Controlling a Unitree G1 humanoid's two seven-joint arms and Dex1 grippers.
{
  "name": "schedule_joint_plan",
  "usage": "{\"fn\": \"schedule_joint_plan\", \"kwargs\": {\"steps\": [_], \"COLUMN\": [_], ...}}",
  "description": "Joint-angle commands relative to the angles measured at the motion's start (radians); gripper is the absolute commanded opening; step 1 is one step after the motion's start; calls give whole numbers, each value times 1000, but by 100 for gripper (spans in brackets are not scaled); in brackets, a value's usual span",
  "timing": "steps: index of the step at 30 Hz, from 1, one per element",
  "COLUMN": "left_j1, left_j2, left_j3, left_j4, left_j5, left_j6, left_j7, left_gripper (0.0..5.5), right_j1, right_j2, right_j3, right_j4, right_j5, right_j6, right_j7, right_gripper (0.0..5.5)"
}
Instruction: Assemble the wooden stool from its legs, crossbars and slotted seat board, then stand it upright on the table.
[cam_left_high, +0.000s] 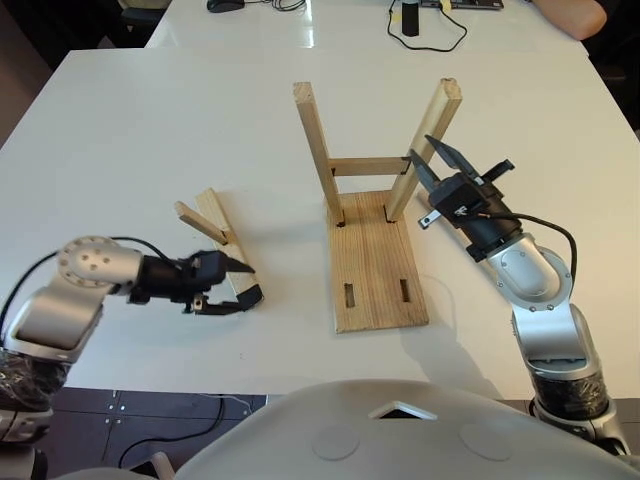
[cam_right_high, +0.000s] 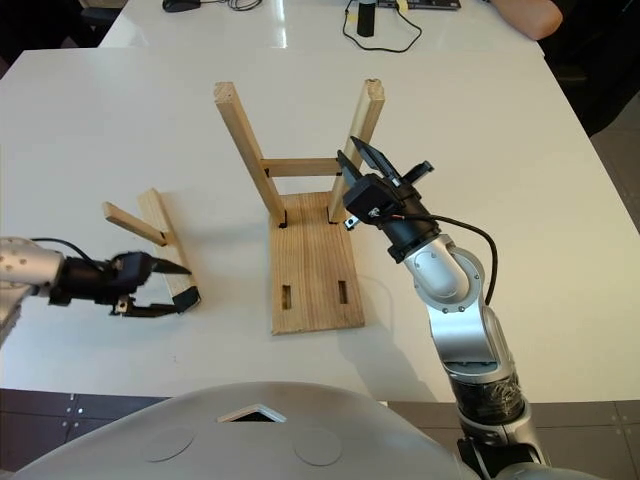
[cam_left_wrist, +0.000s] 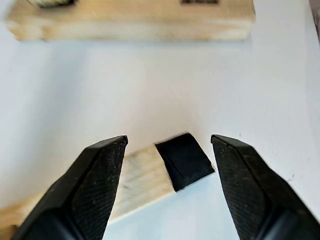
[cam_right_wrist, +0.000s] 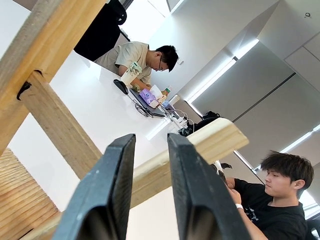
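Bench (cam_left_high: 110, 130) white and flat, with all the wood pieces on top. Far to the left, left claw (cam_left_high: 252, 281) low over the bench, open wide, holding nothing. Between its two black fingers (cam_left_wrist: 95, 185), the near end of a loose leg (cam_left_high: 212, 207), with a black pad (cam_left_wrist: 184, 161) on that end. Wood not touching either finger in the left wrist view. Loose leg flat on the bench, pointing away from the robot, with a short bar (cam_left_high: 195, 218) sticking out of its left side. Next, in the middle, seat board (cam_left_high: 375, 260) lying flat on the bench, well apart from the loose leg. Two empty slots (cam_left_high: 348, 295) near its close end. At its far end, two legs stuck into the board and standing up from it: left leg (cam_left_high: 318, 150) and right leg (cam_left_high: 440, 120). Crossbar (cam_left_high: 368, 166) joining the two, partway up. Last, on the right, right claw (cam_left_high: 421, 150) up off the bench, right by the right leg and near the crossbar's end. Fingers only a little apart, nothing gripped between them. Touching the leg or not: cannot tell.
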Motion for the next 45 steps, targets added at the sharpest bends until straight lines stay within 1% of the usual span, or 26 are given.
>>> {"fn": "schedule_joint_plan", "kwargs": {"steps": [1,5,10,15,19,22,25,31,33,37,39,45], "left_j1": [1,-23,-91,-199,-273,-322,-349,-364,-363,-334,-309,-290], "left_j2": [10,23,48,33,58,72,57,41,29,22,30,-9], "left_j3": [-34,-31,10,93,139,101,55,38,34,58,57,1], "left_j4": [55,98,169,187,268,373,467,555,553,473,450,466], "left_j5": [82,110,79,-39,-52,36,123,150,143,75,69,135], "left_j6": [-38,-80,-127,-22,-12,-78,-125,-157,-151,-91,-102,-117], "left_j7": [17,19,-30,-42,-53,-51,-19,-25,-28,-64,-80,-42], "left_gripper": [311,311,311,311,311,311,311,311,311,311,311,311], "right_j1": [1,17,33,40,42,43,39,53,51,50,53,53], "right_j2": [7,15,24,23,19,23,27,23,22,19,13,8], "right_j3": [4,10,12,12,10,11,21,27,28,28,29,44], "right_j4": [5,0,-5,0,0,1,12,14,17,20,26,46], "right_j5": [-9,-21,-37,-44,-48,-54,-63,-80,-86,-89,-101,-139], "right_j6": [2,3,3,-3,-4,-1,-3,-4,-5,-7,-11,-24], "right_j7": [-7,-15,-24,-30,-29,-32,-36,-38,-37,-35,-36,-41], "right_gripper": [114,114,114,114,114,114,114,114,114,114,114,114]}}
